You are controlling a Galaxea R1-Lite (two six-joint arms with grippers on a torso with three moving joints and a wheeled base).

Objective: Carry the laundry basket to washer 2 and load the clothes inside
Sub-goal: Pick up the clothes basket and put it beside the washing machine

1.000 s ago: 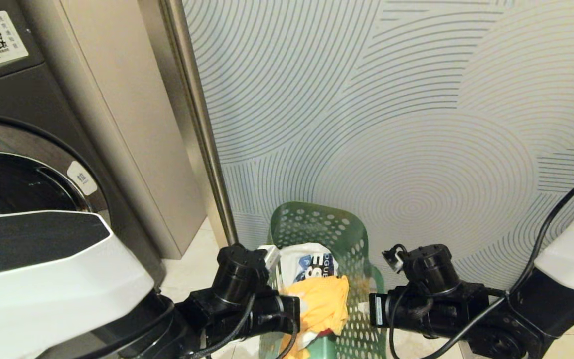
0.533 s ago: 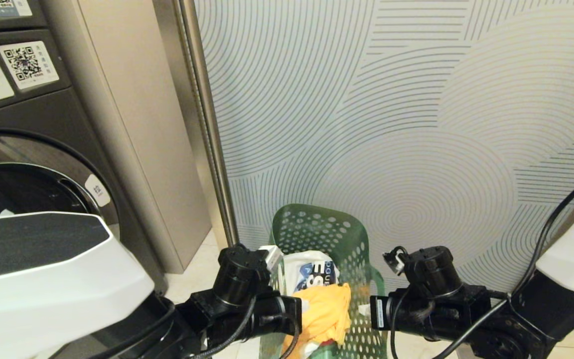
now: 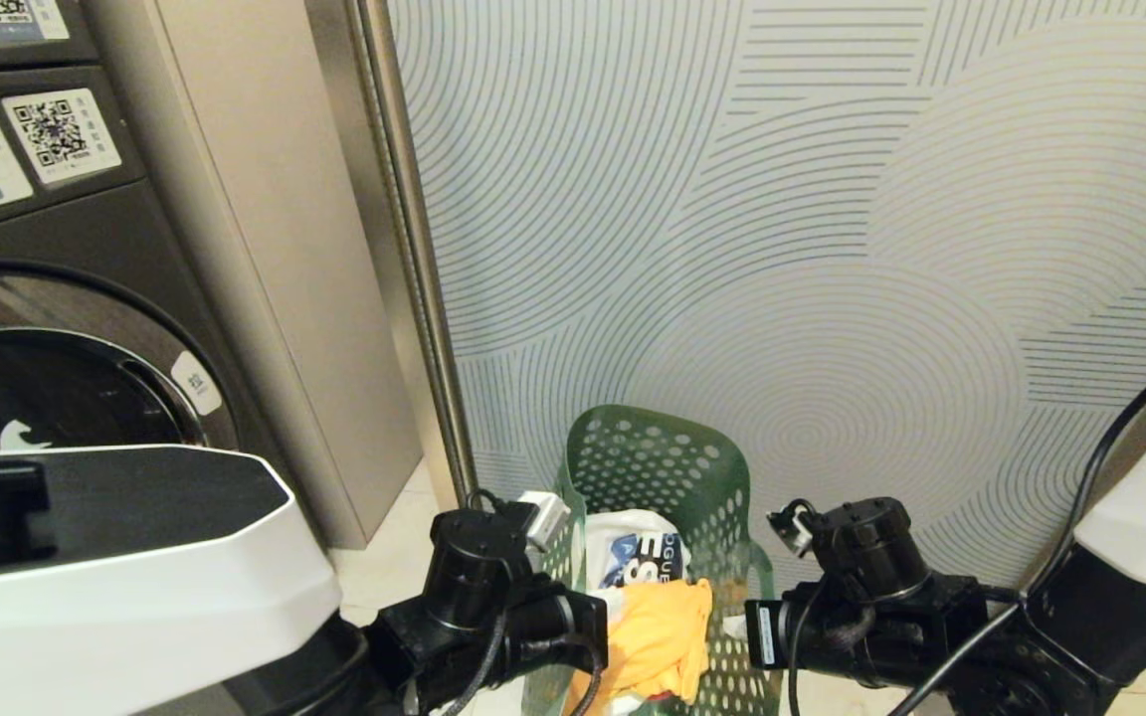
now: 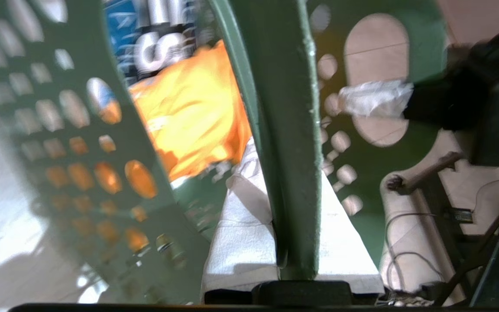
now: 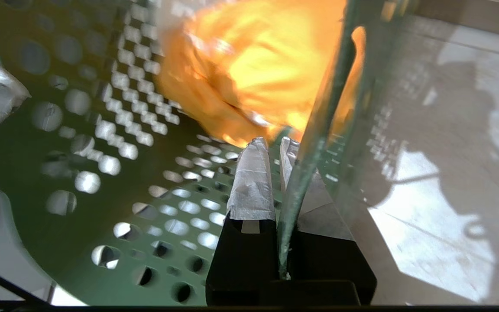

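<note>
QR-code label [image 3: 62,137] on grey washer [image 3: 56,259].

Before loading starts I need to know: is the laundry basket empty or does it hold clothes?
It holds clothes. In the laundry basket, a yellow garment lies beside a white printed one.

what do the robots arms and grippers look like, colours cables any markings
Both arms have white shells with black panels near the shoulders, turning into black cylindrical wrist joints. Loose black cables run along each. The right arm carries a small white label strip by the wrist; the left arm has a small silver-white module on top. The fingers are black wedges wrapped in whitish tape at the tips.
</note>
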